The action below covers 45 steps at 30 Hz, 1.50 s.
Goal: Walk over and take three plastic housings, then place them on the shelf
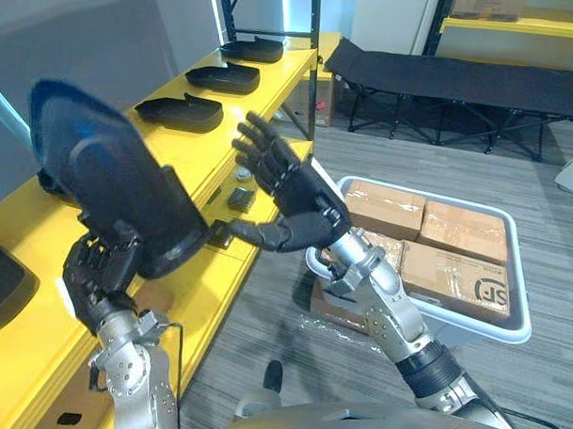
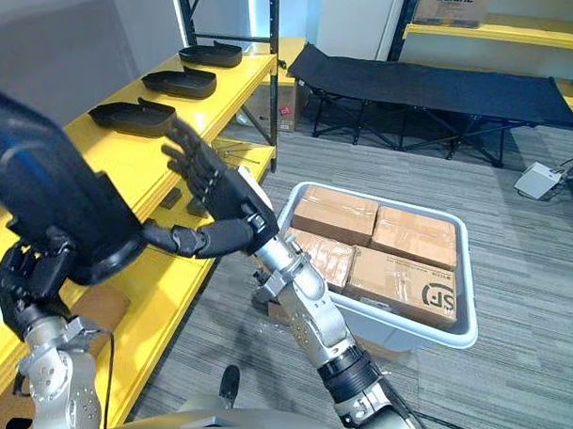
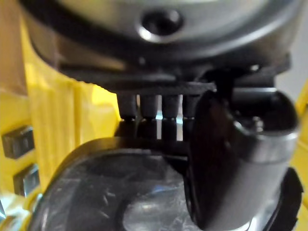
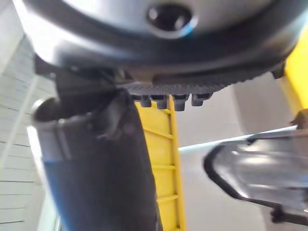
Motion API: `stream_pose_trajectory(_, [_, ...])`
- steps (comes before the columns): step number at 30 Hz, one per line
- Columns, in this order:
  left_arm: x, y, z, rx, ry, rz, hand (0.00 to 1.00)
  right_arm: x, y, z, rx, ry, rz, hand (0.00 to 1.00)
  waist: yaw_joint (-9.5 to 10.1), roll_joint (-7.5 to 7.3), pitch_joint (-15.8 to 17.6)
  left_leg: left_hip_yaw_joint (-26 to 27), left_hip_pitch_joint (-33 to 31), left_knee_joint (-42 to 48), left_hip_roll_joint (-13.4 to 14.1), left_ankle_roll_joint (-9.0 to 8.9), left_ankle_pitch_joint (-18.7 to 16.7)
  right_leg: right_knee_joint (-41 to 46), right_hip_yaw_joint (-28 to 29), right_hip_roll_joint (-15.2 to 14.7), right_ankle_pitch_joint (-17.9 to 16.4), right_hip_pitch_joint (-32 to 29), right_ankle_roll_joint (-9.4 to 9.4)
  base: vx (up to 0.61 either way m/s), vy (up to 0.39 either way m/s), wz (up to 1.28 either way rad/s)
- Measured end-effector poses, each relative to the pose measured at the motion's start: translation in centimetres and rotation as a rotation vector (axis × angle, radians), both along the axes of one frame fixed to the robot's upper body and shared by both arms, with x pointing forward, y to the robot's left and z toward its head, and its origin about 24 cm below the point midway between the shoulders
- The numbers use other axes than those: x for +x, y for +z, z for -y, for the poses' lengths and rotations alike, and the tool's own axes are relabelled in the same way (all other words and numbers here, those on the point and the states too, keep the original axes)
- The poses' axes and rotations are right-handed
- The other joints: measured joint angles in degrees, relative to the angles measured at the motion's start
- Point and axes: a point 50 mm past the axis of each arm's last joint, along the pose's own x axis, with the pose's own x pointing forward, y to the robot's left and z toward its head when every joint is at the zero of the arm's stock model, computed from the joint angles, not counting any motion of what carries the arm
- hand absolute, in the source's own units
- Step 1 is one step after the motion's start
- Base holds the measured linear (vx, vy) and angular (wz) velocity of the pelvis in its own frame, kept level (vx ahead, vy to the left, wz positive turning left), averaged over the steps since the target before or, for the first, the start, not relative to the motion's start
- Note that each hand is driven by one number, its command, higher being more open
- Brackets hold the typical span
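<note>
— Starting with the left hand (image 1: 100,273)?

— Clenched round the lower end of a large, dark blue-black moulded plastic housing (image 1: 116,192). Fingers (image 3: 149,103) curled over its rim, thumb pressed to the other face. Held upright, broad end up, over the front edge of the long yellow metal shelf (image 1: 28,233).

— And the right hand (image 1: 300,200)?

— Released, gripping nothing. Fingers straight and fanned apart, palm turned toward the held housing. Raised just beside that housing, thumb stretched toward its lower edge. Touching or apart, cannot tell.

— Anything lying on the shelf itself?

— Farther along, in a row with gaps between: a first shelved housing (image 1: 179,112), a second shelved housing (image 1: 223,78) and a third shelved housing (image 1: 252,50). All black plastic, all lying flat. At the near left end, part of another dark rounded object (image 1: 2,286), cut off by the view's edge.

— Lower down?

— On the yellow lower tier, just behind the right hand, small dark blocks (image 1: 239,198).

— And on the floor?

— To the right of the shelf, a pale grey plastic tub (image 2: 462,265) packed with brown cardboard boxes (image 1: 463,279). Beyond it, a black folding cot (image 1: 451,77).
</note>
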Motion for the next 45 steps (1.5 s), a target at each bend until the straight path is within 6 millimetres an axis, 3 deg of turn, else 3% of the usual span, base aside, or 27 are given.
stream_pose_trajectory(8, [-1.1, 0.5, -1.2, 0.028, 0.103, 0.060, 0.00, 0.2, -1.4, 0.8, -0.022, -0.071, -0.069, 1.00, -0.13, -0.29, -0.2, 0.3, -0.1, 0.0, 0.1, -0.01, 0.0, 0.1, 0.0, 0.0, 0.0, -0.1, 0.00, 0.00, 0.000, 0.00])
stream_pose_trajectory(16, [-2.1, 1.6, -2.5, 0.086, 0.154, 0.126, 0.00, 0.5, -3.3, 3.7, -0.027, -0.202, -0.157, 1.00, -0.25, -0.30, -0.2, 1.4, -0.1, 0.0, 0.4, -0.26, -0.3, 0.1, 1.2, 0.0, 0.0, -0.9, -0.04, 0.00, -0.007, -0.07])
stream_pose_trajectory(22, [-1.8, 3.3, -2.3, 0.135, 0.052, 0.204, 0.00, 1.1, -4.3, 5.1, -0.120, -0.298, -0.191, 1.00, -0.21, -0.37, -0.2, 1.6, 0.0, 0.0, 0.5, -0.36, -0.4, 0.0, 1.3, 0.0, 0.0, -1.0, -0.07, 0.00, -0.002, -0.01])
stream_pose_trajectory(28, [-2.5, 5.4, -2.6, 0.196, -0.034, 0.290, 0.00, 1.3, -5.6, 6.5, -0.189, -0.284, -0.218, 1.00, 0.34, -0.37, -0.2, 1.2, -0.1, 0.0, 0.4, -0.39, -0.4, 0.0, 0.9, 0.0, -0.1, -0.7, 0.00, 0.00, -0.005, 0.03])
stream_pose_trajectory(30, [-2.8, 5.7, -2.7, 0.199, -0.037, 0.308, 0.00, 1.3, -5.5, 6.4, -0.190, -0.267, -0.207, 1.00, 0.66, -0.37, -0.2, 0.6, 0.0, 0.0, 0.3, -0.39, -0.4, 0.0, 0.2, 0.1, -0.3, -0.2, 0.16, 0.00, -0.006, 0.16])
stream_pose_trajectory(34, [-3.9, 5.9, -3.2, 0.207, -0.038, 0.309, 0.00, 1.3, -5.6, 5.6, -0.190, -0.202, -0.193, 1.00, 3.18, -0.46, -0.3, -2.2, -0.5, 0.1, -0.1, -0.67, -0.2, 0.7, -2.1, 0.5, -1.0, 0.8, 0.35, 0.00, -0.028, 0.33])
stream_pose_trajectory(37, [-4.4, 5.9, -3.1, 0.221, -0.084, 0.303, 0.00, 1.5, -5.8, 4.9, -0.195, -0.169, -0.196, 1.00, 3.97, -0.78, -0.4, -8.7, -3.0, 0.0, -1.1, -1.12, 1.0, 3.7, -8.3, 1.1, -3.8, 1.1, 0.55, -0.01, -0.056, 1.04])
stream_pose_trajectory(40, [-4.1, 5.9, -2.5, 0.209, -0.218, 0.351, 0.00, 1.6, -5.9, 4.3, -0.228, -0.202, -0.193, 1.00, 6.46, -1.33, -0.3, -14.3, -5.2, 0.0, -2.3, -1.08, 1.7, 7.1, -14.5, 1.1, -7.0, 1.3, 0.73, -0.04, -0.083, 1.17])
stream_pose_trajectory(44, [-4.4, 5.9, -2.0, 0.185, -0.306, 0.389, 0.00, 1.6, -5.8, 2.5, -0.279, -0.187, -0.174, 1.00, 7.80, -1.61, 0.0, -15.1, -5.3, 0.1, -3.8, -0.12, 2.4, 9.3, -18.7, -0.1, -9.1, 3.0, 1.53, -0.01, -0.043, 0.62])
stream_pose_trajectory(45, [-4.1, 6.1, -1.6, 0.195, -0.358, 0.405, 0.00, 1.7, -5.7, 2.4, -0.272, -0.197, -0.178, 1.00, 7.73, -1.85, 0.2, -14.9, -5.4, 0.2, -4.8, 0.36, 2.5, 11.9, -20.2, -1.6, -10.5, 3.2, 2.09, 0.03, 0.007, 0.52])
